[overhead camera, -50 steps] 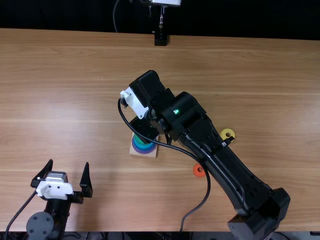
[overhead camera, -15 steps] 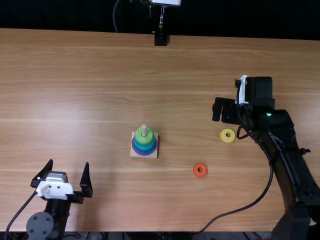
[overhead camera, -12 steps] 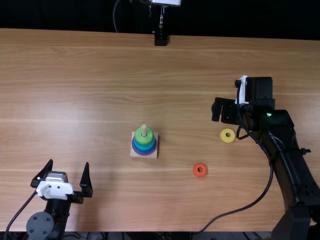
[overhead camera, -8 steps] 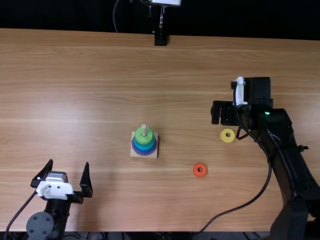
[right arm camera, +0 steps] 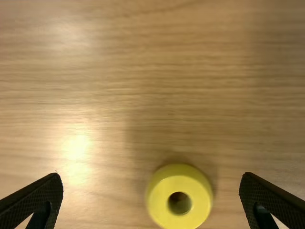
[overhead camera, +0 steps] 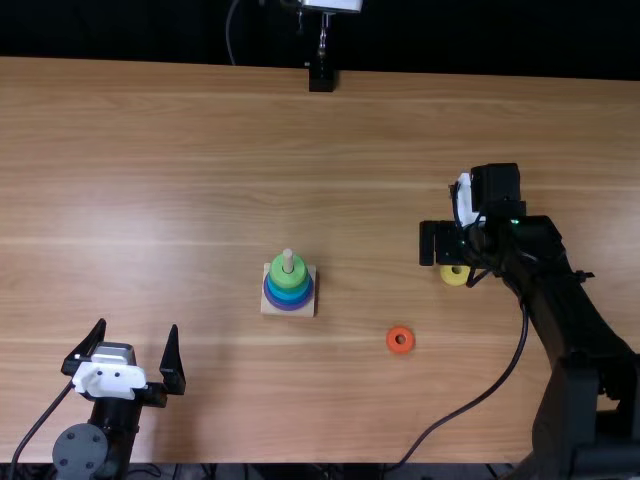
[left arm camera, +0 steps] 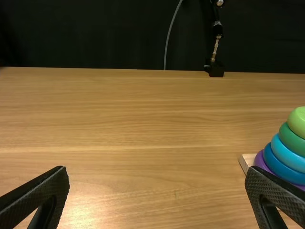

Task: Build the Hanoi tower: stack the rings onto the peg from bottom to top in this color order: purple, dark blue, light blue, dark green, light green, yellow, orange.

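The peg (overhead camera: 288,260) rises from a square wooden base (overhead camera: 301,311); its stack has purple at the bottom, then blue rings, dark green and a light green ring (overhead camera: 289,274) on top. In the left wrist view the dark green ring (left arm camera: 291,140) lies under the light green one. My right gripper (overhead camera: 441,243) hangs just above the yellow ring (overhead camera: 454,275), partly covering it. In the right wrist view the yellow ring (right arm camera: 179,198) lies between the spread fingers of that gripper (right arm camera: 151,198), ungripped. An orange ring (overhead camera: 400,340) lies flat. My left gripper (overhead camera: 140,350), also (left arm camera: 157,179), stands open and holds nothing.
The wooden table (overhead camera: 180,180) spreads out around the stack. A black stand (overhead camera: 321,78) is at the far edge. The right arm's cable curves over the table's near right part, right of the orange ring.
My right gripper has left the stack and swung right, and lately it has come nearer the table, over the yellow ring. The left arm has stayed still.
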Available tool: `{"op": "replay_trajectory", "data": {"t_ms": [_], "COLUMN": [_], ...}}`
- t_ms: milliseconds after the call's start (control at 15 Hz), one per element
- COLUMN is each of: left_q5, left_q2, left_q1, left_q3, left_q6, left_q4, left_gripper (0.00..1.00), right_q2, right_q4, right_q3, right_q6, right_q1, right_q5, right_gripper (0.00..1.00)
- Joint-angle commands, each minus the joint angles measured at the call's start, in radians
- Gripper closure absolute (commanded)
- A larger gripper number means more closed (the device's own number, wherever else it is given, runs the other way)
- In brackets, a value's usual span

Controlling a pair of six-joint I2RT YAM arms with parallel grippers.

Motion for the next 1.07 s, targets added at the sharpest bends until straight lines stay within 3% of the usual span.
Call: {"op": "replay_trajectory", "data": {"t_ms": [0, 1000], "left_q5": [0.009, 0.009], "left_q2": [-0.012, -0.012], "left_q1": [0.01, 0.01], "left_q3": [-0.044, -0.044], "left_q6": [0.004, 0.004], "left_q4": [-0.015, -0.015], "left_gripper": [0.0, 0.0], "right_q2": [0.027, 0.088], "right_q4": [-0.003, -0.056], "right_q3": [-0.021, -0.046], "right_q6": [-0.008, -0.008], "right_q1": [0.012, 0.009], "right_q5": [0.069, 0.069], "right_gripper": [0.0, 0.0]}}
